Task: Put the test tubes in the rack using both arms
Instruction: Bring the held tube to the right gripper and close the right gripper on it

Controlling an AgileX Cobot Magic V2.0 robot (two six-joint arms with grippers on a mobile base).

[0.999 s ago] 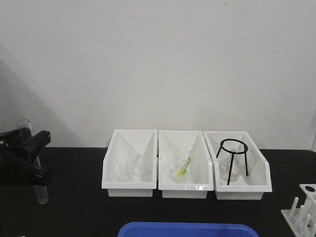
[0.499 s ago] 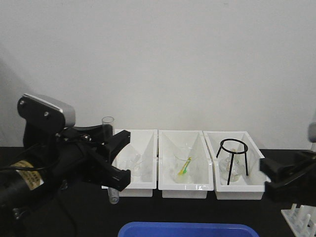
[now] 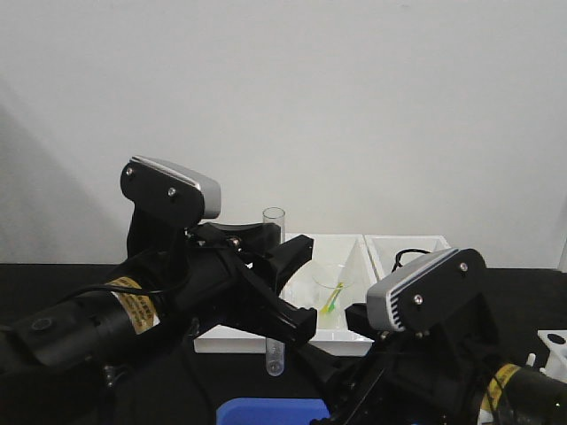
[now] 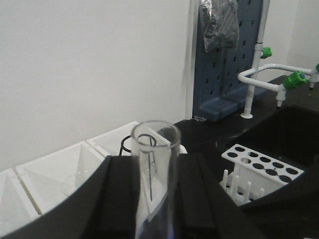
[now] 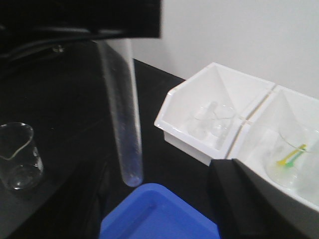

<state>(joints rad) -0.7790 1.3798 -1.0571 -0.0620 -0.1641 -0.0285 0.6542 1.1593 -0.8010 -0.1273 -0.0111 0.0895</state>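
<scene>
A clear, empty test tube [image 3: 275, 350] hangs upright in my left gripper [image 3: 275, 292], which is shut on its upper part. In the left wrist view the tube [image 4: 155, 172] stands between the two black fingers [image 4: 112, 199]. It hangs in front of the white bins, above the rim of the blue tray [image 3: 266, 413]. My right gripper [image 5: 159, 172] is open and holds nothing; the tube [image 5: 124, 129] hangs just ahead of it on the left. The white rack [image 4: 261, 168] stands to the right, and only a corner of the rack [image 3: 556, 348] shows in the front view.
White open-front bins [image 5: 212, 117] hold glassware and a green-yellow item [image 5: 290, 157]; one holds a black wire stand [image 4: 130, 142]. A small glass beaker [image 5: 17, 155] stands at the left on the black table. A blue pegboard [image 4: 227, 59] and a green-tipped tap [image 4: 294, 79] are beyond the rack.
My left arm has carried the tube from the far left to the middle, in front of the bins. My right arm has come in from the right and now fills the lower right.
</scene>
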